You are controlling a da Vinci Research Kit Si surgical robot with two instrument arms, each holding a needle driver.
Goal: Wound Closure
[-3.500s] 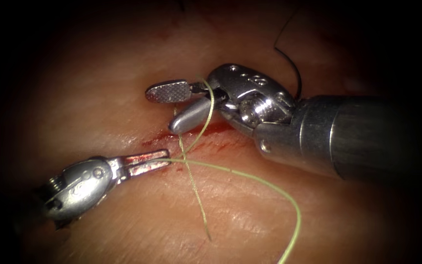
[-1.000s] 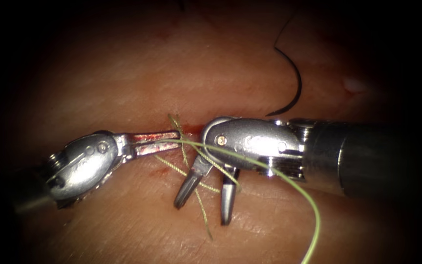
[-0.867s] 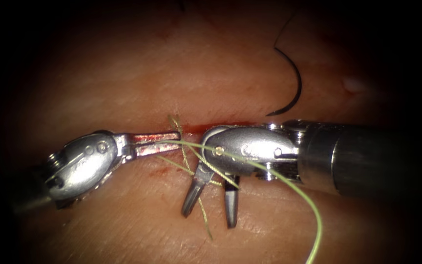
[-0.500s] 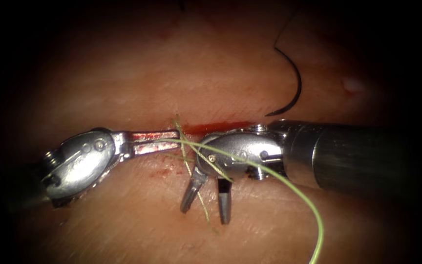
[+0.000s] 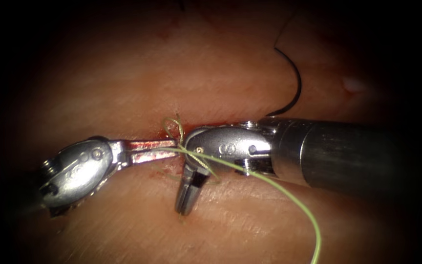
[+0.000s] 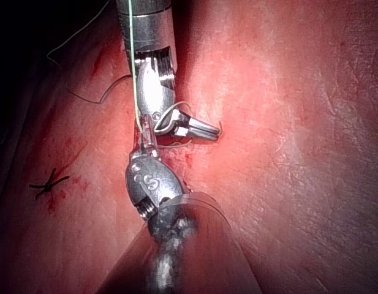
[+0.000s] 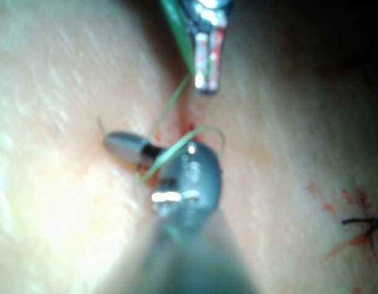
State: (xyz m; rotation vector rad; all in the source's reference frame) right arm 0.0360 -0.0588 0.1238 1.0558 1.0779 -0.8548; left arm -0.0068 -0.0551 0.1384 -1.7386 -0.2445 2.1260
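Since half a second ago the right tool has brought its spread jaws together on the short thread tail, tips pointing down just below the cut, with the green thread looped over its wrist. The left tool stays clamped on the thread at the cut's left end, jaws streaked with red fluid. The needle lies free on the tissue above the right shaft, held by neither tool.
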